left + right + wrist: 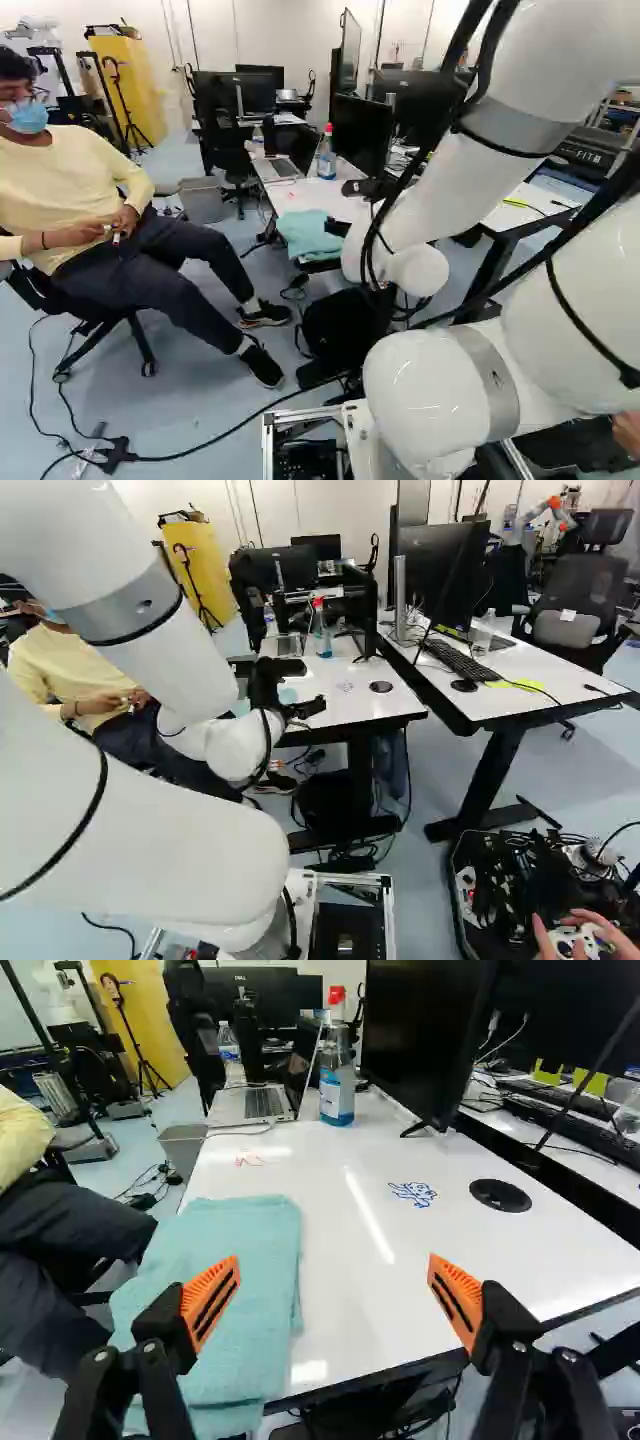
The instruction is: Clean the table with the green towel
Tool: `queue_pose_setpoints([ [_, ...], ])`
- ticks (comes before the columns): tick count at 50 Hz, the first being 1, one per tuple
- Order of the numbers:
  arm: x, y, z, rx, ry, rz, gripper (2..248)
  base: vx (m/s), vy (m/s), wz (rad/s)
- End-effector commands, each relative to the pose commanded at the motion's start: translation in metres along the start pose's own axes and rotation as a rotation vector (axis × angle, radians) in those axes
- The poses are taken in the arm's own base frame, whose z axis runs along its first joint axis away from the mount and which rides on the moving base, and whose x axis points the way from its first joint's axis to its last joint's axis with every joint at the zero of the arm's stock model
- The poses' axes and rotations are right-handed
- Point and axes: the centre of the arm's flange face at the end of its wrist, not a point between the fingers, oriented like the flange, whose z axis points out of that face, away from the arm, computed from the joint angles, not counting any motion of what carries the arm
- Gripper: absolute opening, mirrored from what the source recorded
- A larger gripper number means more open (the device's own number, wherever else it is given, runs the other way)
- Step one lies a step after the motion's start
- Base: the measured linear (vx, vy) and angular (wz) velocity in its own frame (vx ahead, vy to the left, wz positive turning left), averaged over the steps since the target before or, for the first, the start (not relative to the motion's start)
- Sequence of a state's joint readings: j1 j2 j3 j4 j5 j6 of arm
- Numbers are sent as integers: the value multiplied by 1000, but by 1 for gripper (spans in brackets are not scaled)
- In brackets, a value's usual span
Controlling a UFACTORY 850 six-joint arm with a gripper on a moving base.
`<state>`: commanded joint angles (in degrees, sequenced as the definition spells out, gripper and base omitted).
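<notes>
The tool (pixel 312 686) stands wide open, its orange pads (pixel 208 1295) ridged; the matte green towel (pixel 225 1260) drapes over the glossy counter's (pixel 350 1290) near-left corner.

We see a robotics lab with an office's furnishings: our white arm (pixel 445 190) rises in front of a white surface (pixel 350 1310) bearing a laptop (pixel 262 1105), a second surface (pixel 550 675) carries a keyboard (pixel 461 661), another robot (pixel 553 502) stands in the background, and a black cable (pixel 200 446) snakes across the floor (pixel 190 400) near a tripod's (pixel 128 1032) side of the room.
</notes>
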<state>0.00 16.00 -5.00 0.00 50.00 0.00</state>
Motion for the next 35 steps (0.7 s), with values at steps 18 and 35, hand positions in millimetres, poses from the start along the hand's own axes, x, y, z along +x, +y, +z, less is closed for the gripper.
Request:
queue_pose_setpoints([
  [18,0,0,0,0,0,0,247,0,0,0],
  [35,0,0,0,0,0,0,247,0,0,0],
])
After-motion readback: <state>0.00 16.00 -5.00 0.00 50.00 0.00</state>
